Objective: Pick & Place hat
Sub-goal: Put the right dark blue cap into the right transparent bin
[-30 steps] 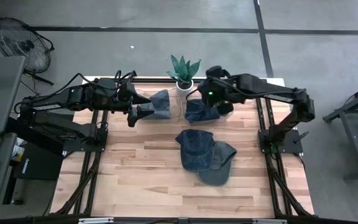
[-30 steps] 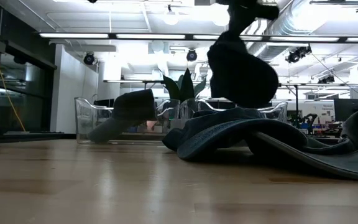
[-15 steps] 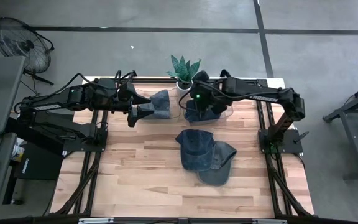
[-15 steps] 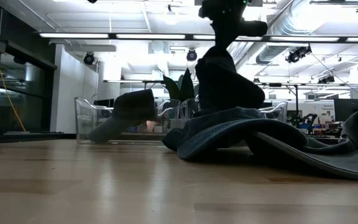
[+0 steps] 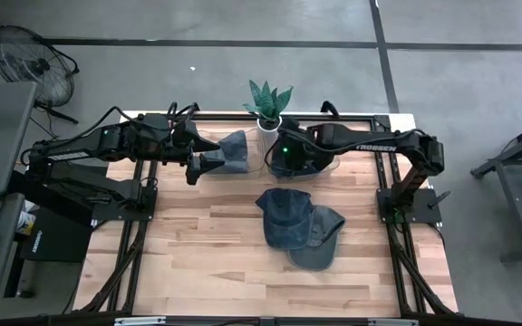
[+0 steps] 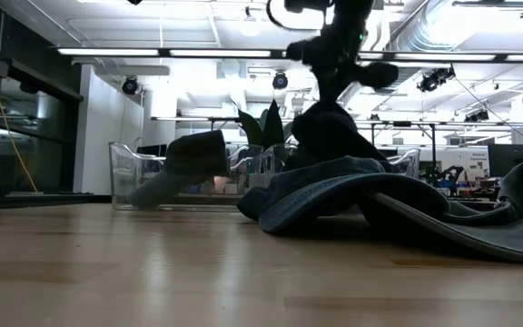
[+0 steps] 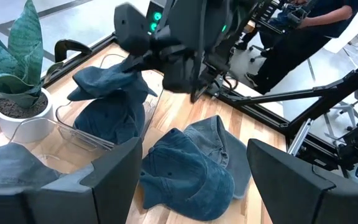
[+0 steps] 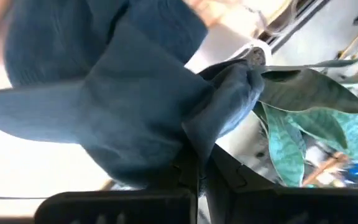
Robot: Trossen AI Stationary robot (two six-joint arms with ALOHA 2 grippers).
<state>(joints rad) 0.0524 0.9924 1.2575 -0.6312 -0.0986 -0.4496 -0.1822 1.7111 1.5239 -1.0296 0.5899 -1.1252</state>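
While both arms reach over the far edge of the table, the scene reads as follows.

Right gripper: (image 5: 279, 154) at the far edge, just in front of the plant (image 5: 268, 100), fingers clenched on a blue hat (image 7: 107, 78).
Held hat: pinched by its cloth and hanging from the gripper over the right bin (image 7: 129, 134); whether its lower part touches the hat below cannot be told.
Right bin: clear plastic, at the far edge near the middle, with another blue hat (image 7: 107, 121) lying inside.
Left gripper: (image 5: 208, 161) on the far left side of the table, fingers spread wide and grasping nothing, pointing toward the middle.
Left bin: (image 6: 130, 177) clear, at the far edge left of the plant, with a grey hat (image 5: 235, 149) in it, just beside the left fingertips.
Loose hats: a blue hat (image 5: 285, 217) near the table's centre, its edge overlapping a grey-green hat (image 5: 320, 240) on the side toward the near right corner.
Plant: striped green leaves in a white pot, at the middle of the far edge, between the two bins.
Table: (image 5: 198, 254) light wood planks.
Room: a fan (image 5: 25, 59) on the floor off the far left corner; a person in dark clothes (image 7: 303, 31) beyond the table in the left wrist view.
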